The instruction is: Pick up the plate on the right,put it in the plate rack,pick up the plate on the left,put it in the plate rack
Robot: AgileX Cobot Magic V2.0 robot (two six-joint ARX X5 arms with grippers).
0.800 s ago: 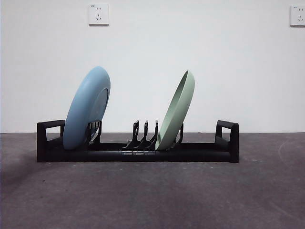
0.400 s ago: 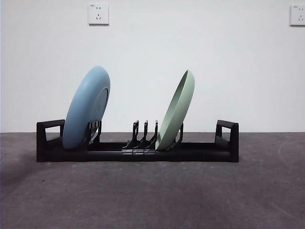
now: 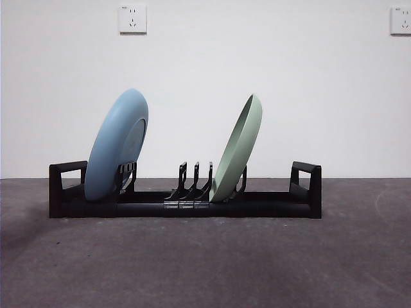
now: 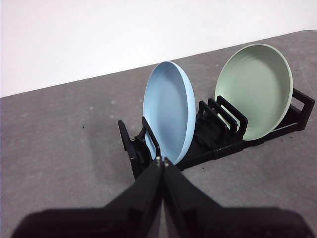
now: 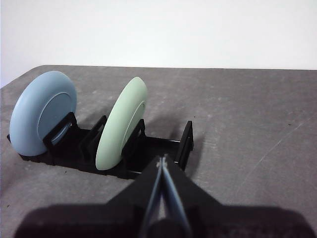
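Both plates are seen already standing on edge in the plate rack (image 3: 186, 204) on the bench (image 3: 205, 263): the blue plate (image 3: 117, 145) near one end, the green plate (image 3: 238, 149) past the middle dividers, each leaning across the rack's long axis. The left tool (image 4: 162, 161) is held back with jaws together, nearest the blue plate; the right tool (image 5: 162, 159), likewise closed and empty, is nearer the green one, so no further placing is judged necessary

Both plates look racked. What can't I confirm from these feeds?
- Blue plate foot: front view, rack hides its seating.
- Green plate slot: front view, plate covers it.
- Arms: absent from front view.
- Wall sockets: too small for detail.
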